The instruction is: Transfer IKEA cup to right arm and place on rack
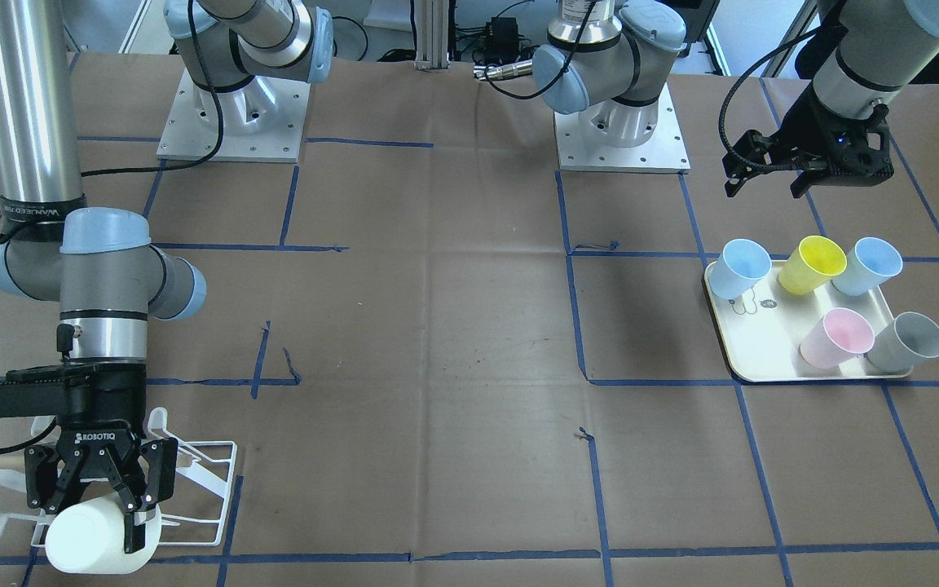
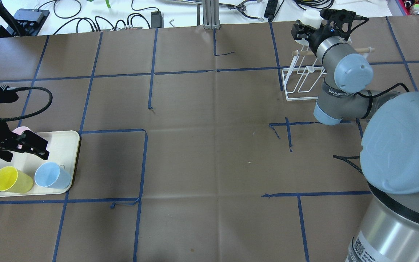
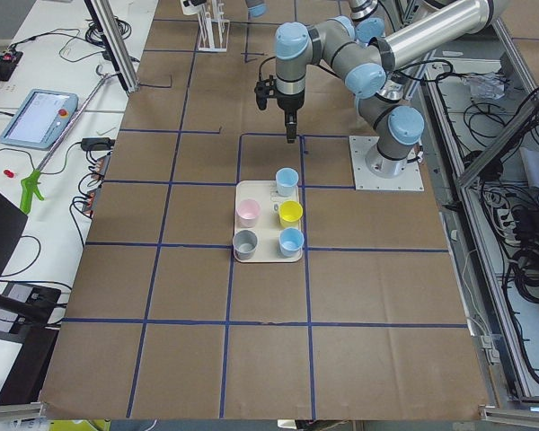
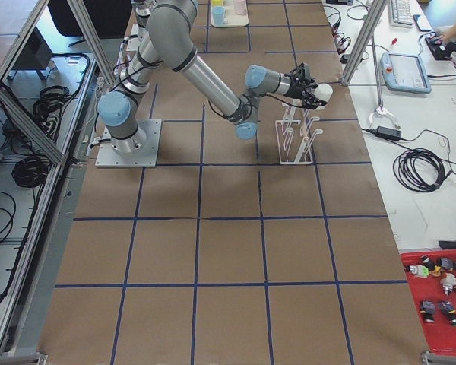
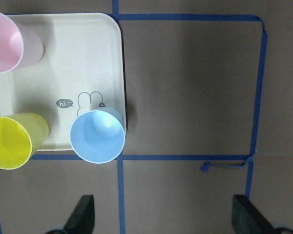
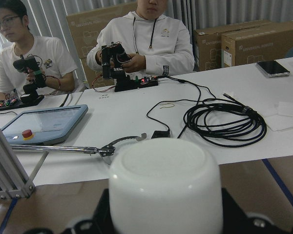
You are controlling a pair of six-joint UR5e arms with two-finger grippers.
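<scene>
My right gripper (image 1: 90, 522) is shut on a white IKEA cup (image 1: 94, 538) and holds it on its side over the far end of the white wire rack (image 1: 209, 481). The overhead view shows that gripper (image 2: 309, 31), the cup (image 2: 310, 17) and the rack (image 2: 300, 85). The cup's base (image 6: 166, 190) shows in the lower middle of the right wrist view. My left gripper (image 1: 771, 183) is open and empty, above the table just beside the cream tray (image 1: 763, 346). In the left wrist view its fingertips (image 5: 83, 217) stand wide apart.
The cream tray (image 2: 66, 145) holds several cups: two light blue (image 1: 742, 267), yellow (image 1: 812, 262), pink (image 1: 836, 336) and grey (image 1: 910, 341). A wooden dowel (image 2: 363, 50) lies across the rack. Operators sit at a white table past the rack (image 6: 151, 34).
</scene>
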